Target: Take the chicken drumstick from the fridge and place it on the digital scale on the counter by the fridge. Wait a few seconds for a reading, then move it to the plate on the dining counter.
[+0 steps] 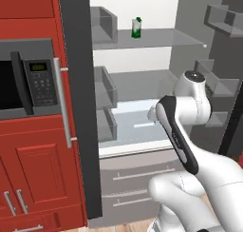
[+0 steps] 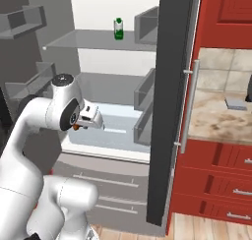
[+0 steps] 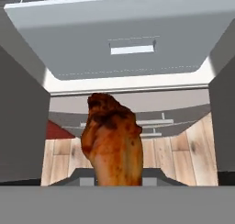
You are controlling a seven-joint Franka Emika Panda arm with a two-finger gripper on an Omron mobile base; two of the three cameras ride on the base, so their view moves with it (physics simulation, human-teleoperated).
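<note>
A robot's gripper [image 2: 93, 120], clamped on a chicken drumstick [image 3: 112, 140], hangs in front of the open fridge [image 2: 118, 86] above its lower drawers. The next step calls for carrying the meat clear of the door edge [image 2: 165, 106] and setting it down level on the scale [image 2: 236, 104] on the counter [image 2: 216, 121] beside the fridge.

The rough, glossy brown roasted chicken drumstick [image 3: 112, 140] contrasts with the fridge's smooth matt pale grey plastic shelves [image 1: 142, 86] and pale wood-plank floor [image 3: 183, 154].
</note>
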